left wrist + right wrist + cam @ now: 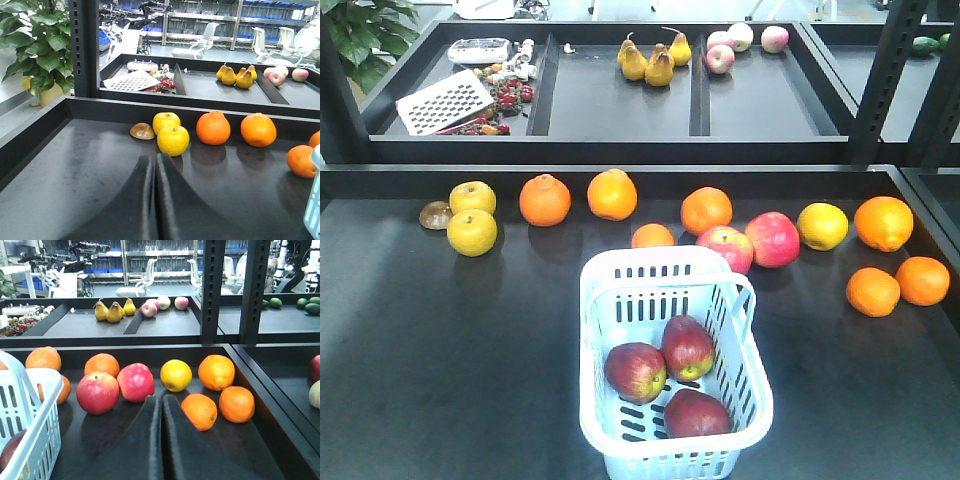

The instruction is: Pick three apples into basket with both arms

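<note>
Only your front view shows the inside of the basket point(665, 300): all three apples lie in it, one at the left point(635, 371), one at the upper right point(687, 346) and one nearest the camera point(696, 414), the first two touching. The basket stands on the dark tabletop point(440, 360), with its loop handle point(740, 300) at the right side. No arm appears in that view.

Your left wrist view gives you the left tool point(154, 200), its two black fingers pressed together with only a thin seam between them, gripping nothing. A sliver of the basket shows at that view's right edge, well to the right of the tool. Ahead sit two yellow fruits point(173, 140) and two oranges point(213, 127).

Your right wrist view shows the right tool point(161, 440) likewise clenched on nothing. The basket fills the lower left corner there, off to the tool's left, with a dark apple glimpsed through its slots. Just ahead lie two brighter red apples point(98, 392), touching, and a yellow fruit point(176, 375).
</note>
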Motion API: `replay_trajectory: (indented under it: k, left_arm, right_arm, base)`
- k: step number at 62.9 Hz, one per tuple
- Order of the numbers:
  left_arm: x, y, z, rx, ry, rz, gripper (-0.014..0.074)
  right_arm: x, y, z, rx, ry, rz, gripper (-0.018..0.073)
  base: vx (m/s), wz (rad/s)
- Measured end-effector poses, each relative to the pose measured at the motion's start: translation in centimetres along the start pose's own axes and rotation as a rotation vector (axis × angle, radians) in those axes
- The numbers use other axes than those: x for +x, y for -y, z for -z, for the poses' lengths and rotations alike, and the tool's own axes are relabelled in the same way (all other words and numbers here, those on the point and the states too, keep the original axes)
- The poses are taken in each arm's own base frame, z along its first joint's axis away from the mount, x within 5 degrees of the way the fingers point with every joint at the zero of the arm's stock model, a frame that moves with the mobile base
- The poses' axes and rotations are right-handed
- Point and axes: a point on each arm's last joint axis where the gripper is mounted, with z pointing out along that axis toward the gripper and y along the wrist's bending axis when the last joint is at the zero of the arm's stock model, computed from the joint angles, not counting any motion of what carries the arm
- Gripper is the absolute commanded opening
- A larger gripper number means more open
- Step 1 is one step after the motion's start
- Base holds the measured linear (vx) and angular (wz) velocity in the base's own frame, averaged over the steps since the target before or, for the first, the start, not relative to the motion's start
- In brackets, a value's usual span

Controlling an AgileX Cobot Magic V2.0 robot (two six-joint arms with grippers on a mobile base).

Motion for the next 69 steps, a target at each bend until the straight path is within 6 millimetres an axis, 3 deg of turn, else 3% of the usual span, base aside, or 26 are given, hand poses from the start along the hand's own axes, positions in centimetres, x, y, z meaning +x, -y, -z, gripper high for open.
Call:
replay_trajectory:
  k: [69]
  left_arm:
    - [0.00, 0.00, 0.00, 0.000, 0.000, 0.000, -0.0006]
  right_arm:
    - [-0.07, -0.01, 0.00, -0.001, 0.008, 0.000, -0.0004]
  base:
    - [0.00, 0.00]
